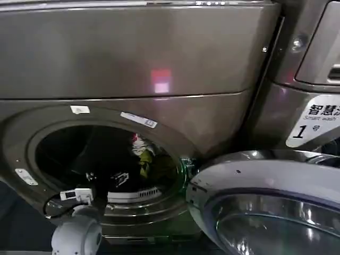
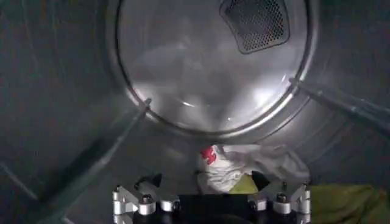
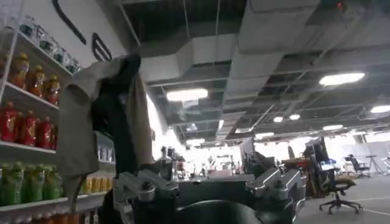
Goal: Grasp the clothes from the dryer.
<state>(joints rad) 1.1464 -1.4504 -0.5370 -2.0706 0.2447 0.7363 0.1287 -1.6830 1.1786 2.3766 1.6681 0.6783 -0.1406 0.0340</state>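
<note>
The dryer (image 1: 133, 69) is a bronze-grey front-loader whose round porthole stands open. Inside the drum lie the clothes (image 1: 143, 156), a small bundle of white and yellow-green fabric with a red spot. My left arm reaches through the porthole, and my left gripper (image 1: 121, 179) is low inside the drum, just short of the bundle. In the left wrist view the left gripper (image 2: 206, 181) is open, its dark fingertips (image 2: 152, 179) on either side of the white piece of the clothes (image 2: 222, 170), not closed on it. My right gripper (image 3: 207, 195) is raised away from the dryer, facing the room.
The silver-rimmed glass door (image 1: 265, 207) hangs open at lower right, close to the porthole. A neighbouring machine (image 1: 313, 64) stands to the right. The drum's back wall (image 2: 207, 67) and paddles (image 2: 100, 155) surround the left gripper. Shelves of bottles (image 3: 24, 128) and a hanging garment (image 3: 103, 122) face the right wrist.
</note>
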